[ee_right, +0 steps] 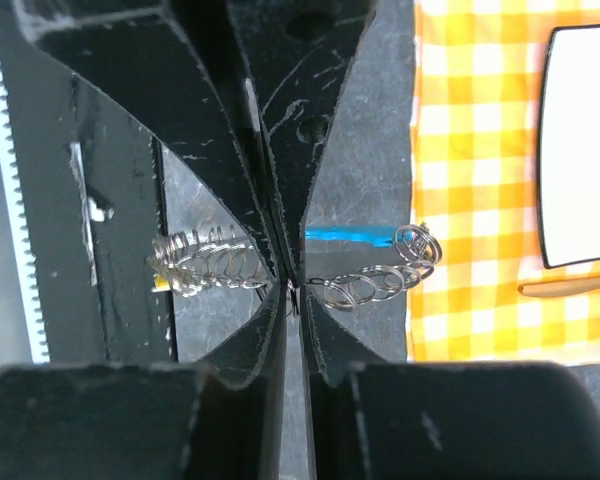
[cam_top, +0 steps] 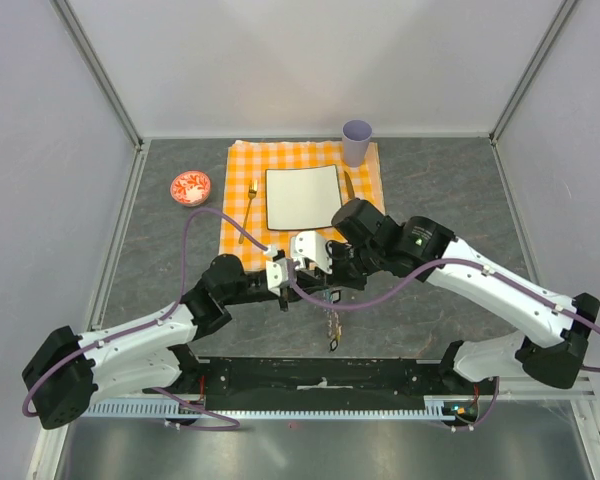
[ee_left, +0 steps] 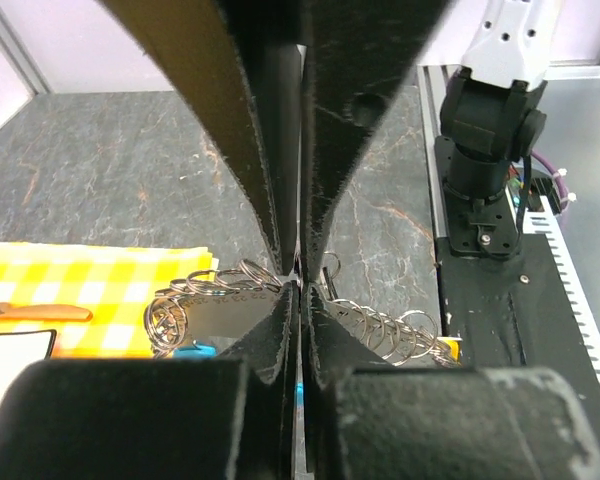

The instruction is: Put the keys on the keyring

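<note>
**Both my grips pinched on the ring chain**

My left gripper (ee_left: 298, 287) is pressed together, fingertips meeting on the keyring (ee_left: 216, 284), whose string of small silvery rings spills out to either side of the pinch. My right gripper (ee_right: 290, 287) is nipped onto the same chain, with coils on both sides of the fingers and the turquoise tag (ee_right: 346, 235) just beyond them. From above, the two grips meet nose to nose over the grey table (cam_top: 440, 190), just off the near edge of the orange checked cloth (cam_top: 242, 165). The keys (cam_top: 334, 338) show as a small dangle just below that meeting point, too small to make out well. On the cloth sit a white plate (cam_top: 302, 195), a fork (cam_top: 248, 210) and a cup (cam_top: 357, 140); a red bowl (cam_top: 190, 187) stands to the left.
</note>
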Robot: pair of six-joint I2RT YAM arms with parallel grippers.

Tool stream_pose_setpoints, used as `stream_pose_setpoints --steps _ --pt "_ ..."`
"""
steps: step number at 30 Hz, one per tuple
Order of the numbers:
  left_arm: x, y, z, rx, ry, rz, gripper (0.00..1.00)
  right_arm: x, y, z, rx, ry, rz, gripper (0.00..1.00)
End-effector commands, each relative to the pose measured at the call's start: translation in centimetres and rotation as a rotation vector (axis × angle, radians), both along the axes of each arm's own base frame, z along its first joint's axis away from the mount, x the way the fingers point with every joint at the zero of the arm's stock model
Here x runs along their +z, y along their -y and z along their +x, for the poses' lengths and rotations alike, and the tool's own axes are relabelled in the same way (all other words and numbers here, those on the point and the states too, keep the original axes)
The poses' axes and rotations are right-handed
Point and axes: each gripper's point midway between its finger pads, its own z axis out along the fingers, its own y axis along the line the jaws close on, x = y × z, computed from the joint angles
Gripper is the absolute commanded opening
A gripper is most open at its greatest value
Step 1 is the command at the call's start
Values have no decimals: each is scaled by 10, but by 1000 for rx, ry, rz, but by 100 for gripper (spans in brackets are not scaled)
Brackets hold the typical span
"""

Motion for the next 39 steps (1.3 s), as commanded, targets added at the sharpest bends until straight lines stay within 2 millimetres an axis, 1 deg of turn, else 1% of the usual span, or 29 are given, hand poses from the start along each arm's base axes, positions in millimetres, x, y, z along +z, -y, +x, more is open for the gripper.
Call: stream_pose_setpoints --steps 1,2,3,4,5,6,7,8,9,10,11,12,13,19,22,25,26,28,30,32,36,38,39 --pt "39 -3 14 104 -19 -150 2 39 -24 13 -49 131 233 22" --pt "46 -6 20 143 -48 -198 2 33 -22 13 -72 133 247 25" --pt "49 -7 21 156 -54 -220 2 55 -23 15 -89 180 344 30" --pt "45 -10 23 178 -67 -228 2 46 -21 14 -120 164 349 32" --pt "53 -11 24 185 -76 -271 2 48 -19 14 -133 173 375 33" --pt "54 -13 24 190 -79 -285 2 59 -17 15 -150 196 429 35" --pt "53 -13 25 192 -83 -293 2 47 -13 16 -181 191 415 35" --pt "54 -13 24 192 -96 -303 2 47 -11 18 -200 197 427 36" --pt "58 -13 23 187 -87 -326 2 55 -8 18 -215 217 467 36" --pt "59 -14 23 186 -84 -333 2 45 -6 19 -242 209 461 36" --pt "58 -13 24 185 -88 -334 2 45 -5 19 -249 210 473 36" --pt "61 -12 23 183 -84 -340 2 50 -5 20 -255 220 505 36" --pt "62 -12 23 181 -82 -342 2 42 -5 19 -264 209 497 36" --pt "63 -13 24 182 -72 -350 2 27 -5 24 -299 195 486 35" --pt "64 -13 23 180 -65 -348 2 31 -5 27 -317 215 509 34" --pt "65 -14 22 177 -62 -350 2 36 -3 31 -333 241 521 30" --pt "65 -15 22 179 -59 -350 2 36 -2 32 -337 246 520 26" --pt "66 -15 21 179 -57 -351 2 36 -1 33 -342 252 518 22" --pt "64 -15 21 180 -58 -345 2 37 1 33 -344 255 515 17" --pt "65 -16 22 183 -58 -347 2 36 2 31 -340 253 513 9" --pt "65 -16 22 185 -55 -348 2 36 4 30 -339 251 505 5" --pt "66 -16 22 186 -55 -351 2 35 5 29 -339 249 501 0" --pt "66 -16 22 185 -57 -352 2 34 4 29 -338 246 500 0"
